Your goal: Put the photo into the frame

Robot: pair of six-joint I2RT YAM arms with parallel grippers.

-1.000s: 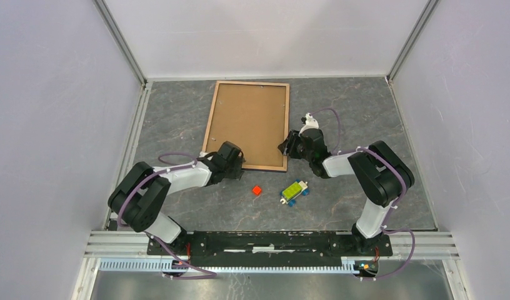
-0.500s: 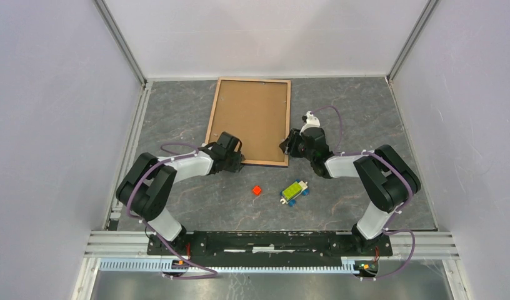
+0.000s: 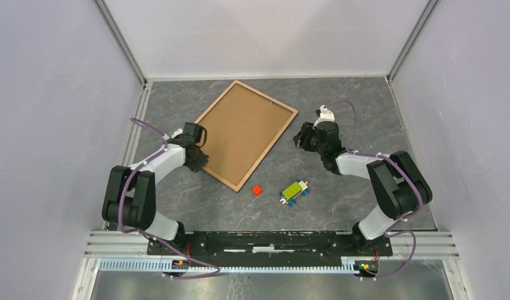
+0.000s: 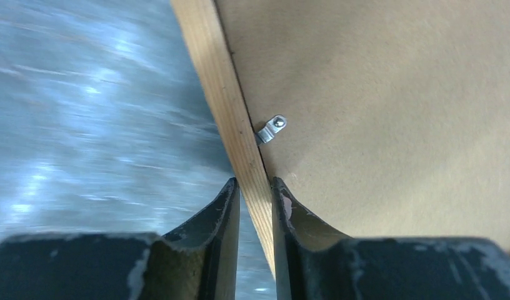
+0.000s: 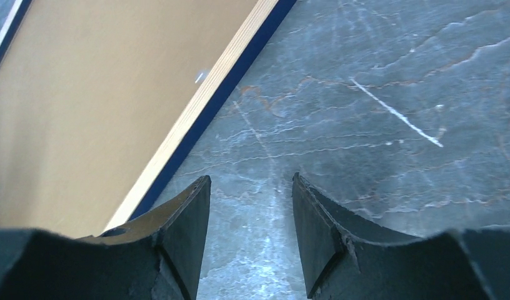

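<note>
The frame lies back side up and askew on the grey table, its brown backing board showing. My left gripper is shut on the frame's near-left wooden rim. In the left wrist view the jaws pinch the light wood edge just below a small metal clip. My right gripper hangs open to the right of the frame, apart from it. In the right wrist view it has only bare table between its fingers, with the frame's wood-and-blue rim at the left. The photo is out of view.
A small red block lies just off the frame's nearest corner. A green and blue toy sits to its right. Walls and metal rails close the table on the left, right and far sides.
My left gripper shut on the frame's rim and swung left, turning the frame clockwise to a diagonal. My right gripper drew back to the right, off the frame's edge.
</note>
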